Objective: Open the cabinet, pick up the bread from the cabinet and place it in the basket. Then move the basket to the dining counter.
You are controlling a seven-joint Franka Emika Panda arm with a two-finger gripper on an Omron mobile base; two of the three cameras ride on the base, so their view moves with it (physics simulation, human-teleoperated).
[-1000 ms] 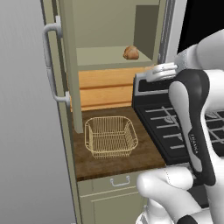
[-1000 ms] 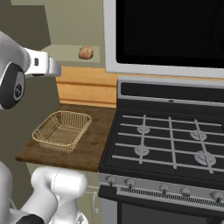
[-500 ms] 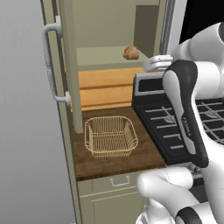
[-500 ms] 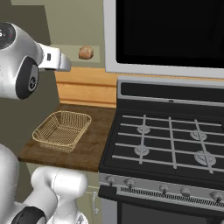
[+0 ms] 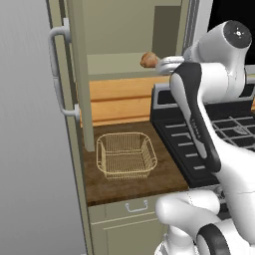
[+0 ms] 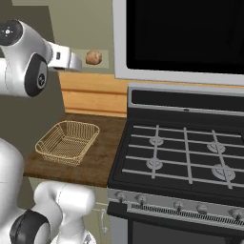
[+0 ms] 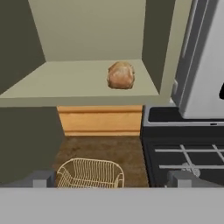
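Reaching up toward the open cabinet (image 5: pixel 119 45), the white arm rises from the base, bends at a dark-trimmed elbow and stretches its forearm level with the cabinet shelf (image 7: pixel 78 81). In the left base view the wrist ends just right of the bread (image 5: pixel 148 60); in the right base view it stops just left of the bread, apart from it. The end effector (image 7: pixel 111 179) is released, its two grey fingertips (image 7: pixel 41 179) standing wide apart at the bottom of the hand view with nothing between them.

The bread is a rounded golden-brown roll, close to round, so no long axis can be told. It sits on the pale shelf near the front edge and toward the cabinet's right wall. The cabinet door (image 5: pixel 77 74) stands swung open to the left, edge-on in the left base view, with its curved silver handle (image 5: pixel 57 69) on the outer face.

The basket (image 5: pixel 125 155) sits upright on the dark wood counter (image 5: pixel 134 182) below the shelf, open side up, between the cabinet side and the black stove (image 6: pixel 186 152). In the left base view its square outline sits roughly parallel to the counter edge.

The left base view gives the door, handle and a drawer pull (image 5: pixel 136 205) under the counter. The right base view gives the stove's four burners, its knobs and the dark microwave front (image 6: pixel 186 33) above. The hand view looks straight into the shelf, with the bread right of centre and the basket's rim low in the picture.
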